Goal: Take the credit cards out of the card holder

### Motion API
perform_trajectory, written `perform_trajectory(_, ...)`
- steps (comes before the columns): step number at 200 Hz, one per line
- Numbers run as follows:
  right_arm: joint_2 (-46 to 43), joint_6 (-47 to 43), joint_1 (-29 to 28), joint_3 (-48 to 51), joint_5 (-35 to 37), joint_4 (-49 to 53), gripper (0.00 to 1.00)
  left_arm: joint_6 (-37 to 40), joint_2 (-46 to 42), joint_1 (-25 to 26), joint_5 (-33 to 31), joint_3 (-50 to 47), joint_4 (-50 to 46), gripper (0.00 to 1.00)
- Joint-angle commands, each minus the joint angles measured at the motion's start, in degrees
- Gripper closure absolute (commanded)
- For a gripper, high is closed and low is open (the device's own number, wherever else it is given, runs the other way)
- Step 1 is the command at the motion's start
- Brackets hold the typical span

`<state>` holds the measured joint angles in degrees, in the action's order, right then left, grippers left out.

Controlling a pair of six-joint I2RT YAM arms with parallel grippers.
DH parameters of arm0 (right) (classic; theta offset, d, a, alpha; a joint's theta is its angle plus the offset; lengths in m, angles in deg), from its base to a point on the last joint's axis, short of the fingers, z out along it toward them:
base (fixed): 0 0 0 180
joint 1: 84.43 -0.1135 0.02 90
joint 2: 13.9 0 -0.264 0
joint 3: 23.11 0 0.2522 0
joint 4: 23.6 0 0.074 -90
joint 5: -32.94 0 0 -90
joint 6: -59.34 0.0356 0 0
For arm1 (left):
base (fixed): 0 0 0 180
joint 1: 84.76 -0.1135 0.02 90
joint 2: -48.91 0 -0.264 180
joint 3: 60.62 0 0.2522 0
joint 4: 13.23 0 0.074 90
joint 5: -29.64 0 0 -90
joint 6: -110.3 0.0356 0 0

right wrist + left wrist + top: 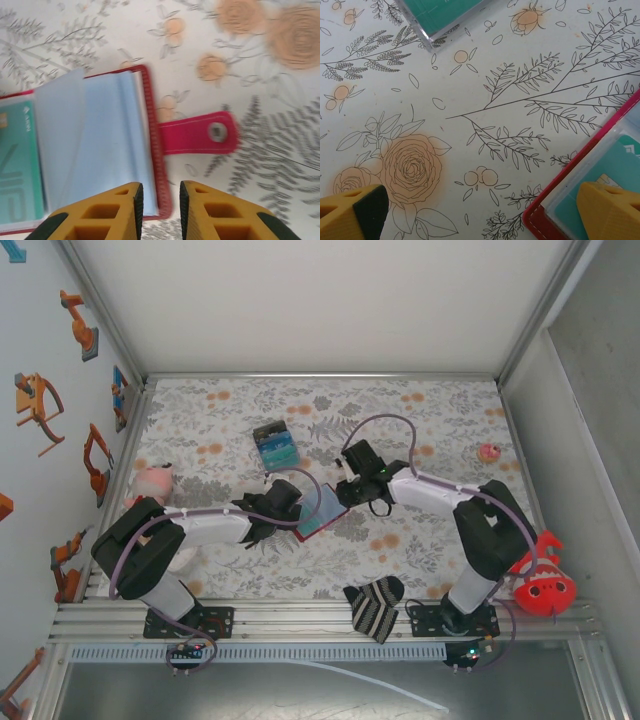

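**Desk:** Where is the card holder [325,512] from your seat?

**Operator:** It lies open on the flowered table [440,410], about midway between my two arms. The red cover is down and the blue-grey sleeves [100,145] face up. Its closing tab [197,132] sticks out flat on the cloth from one long edge, snap side up.

**Desk:** Anything inside it?

**Operator:** Yes. On my right wrist camera a teal card [17,165] sits in a clear sleeve on the page farthest from the tab. The sleeves nearer the tab look pale, and I can't tell whether they hold anything. One of them lifts a little off the page. My left wrist camera also shows teal under clear plastic at the holder's corner. I can't say whether that is the same card.

**Desk:** And outside it?

**Operator:** A small pile of credit cards [275,447] lies on the table just beyond the holder, not touching it. One corner of the pile, teal with a clear edge, shows at the top of my left wrist view.

**Desk:** Grippers?

**Operator:** My left gripper [480,215] is spread as wide as it goes and holds nothing. One finger hangs over the holder's corner, above the carded sleeve, and the other hangs over bare cloth. My right gripper [160,192] is nearly closed. The holder's red rim shows through the slit between the fingers, at the corner below the tab. The fingers are still moving above the rim.
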<state>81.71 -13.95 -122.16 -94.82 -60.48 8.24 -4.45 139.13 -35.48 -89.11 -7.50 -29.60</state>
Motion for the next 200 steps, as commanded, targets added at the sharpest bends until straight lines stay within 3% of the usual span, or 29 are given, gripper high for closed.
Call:
perform_trajectory(1, -3.2, 1.8, 1.2, 1.1, 1.1, 0.3, 0.74, -1.1, 0.5, 0.2, -1.0, -0.3, 0.1, 0.03)
perform_trajectory(53, -7.5, 1.9, 1.3, 0.7, 3.6, 3.7, 0.74, -0.9, 0.6, 0.2, -1.0, 0.0, 0.7, 0.03)
perform_trajectory(200, -14.4, 3.2, 1.3, 1.5, 1.3, 5.6, 0.74, 1.5, 2.8, 0.3, 1.2, 5.2, 2.6, 0.03)
